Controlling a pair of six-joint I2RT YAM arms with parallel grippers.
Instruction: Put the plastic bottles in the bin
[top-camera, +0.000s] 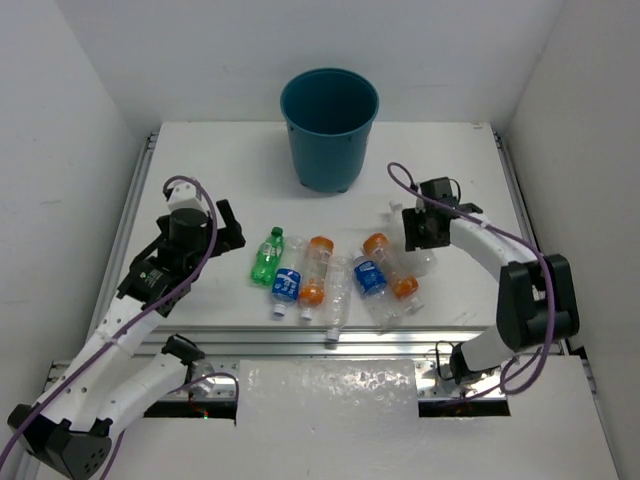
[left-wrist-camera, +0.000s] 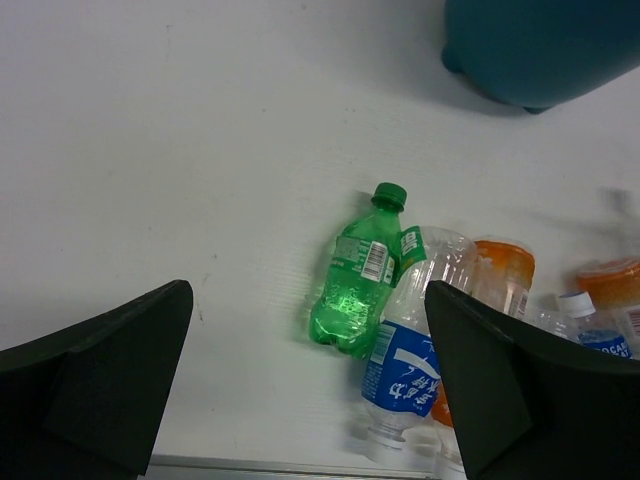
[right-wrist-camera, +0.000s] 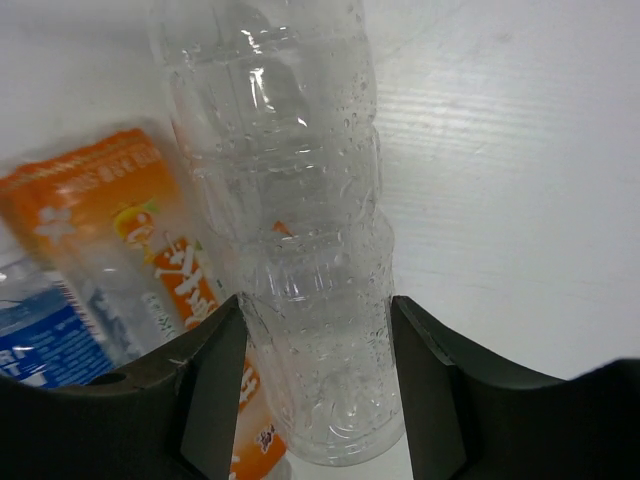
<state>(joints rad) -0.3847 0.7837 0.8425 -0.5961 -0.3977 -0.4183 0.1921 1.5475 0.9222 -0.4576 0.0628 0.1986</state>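
- The right arm's fingers (right-wrist-camera: 205, 400) clamp a clear bottle (right-wrist-camera: 300, 230) with no label, one finger pressed against each side, at the right end of the bottles scattered on the white bench (top-camera: 220, 160).
- An orange-label bottle (right-wrist-camera: 130, 230) lies just beside the gripped one.
- The left arm's fingers (left-wrist-camera: 100, 380) stand wide apart, holding nothing, over the bench's left side near a green bottle (left-wrist-camera: 355, 280) that lies on its side.
- A blue-label bottle (left-wrist-camera: 405, 370) rests against the green one. The other bottles lie in a loose row across the middle of the bench.
- The teal bin (top-camera: 330, 125) stands upright at the far edge of the bench — well apart from every bottle.
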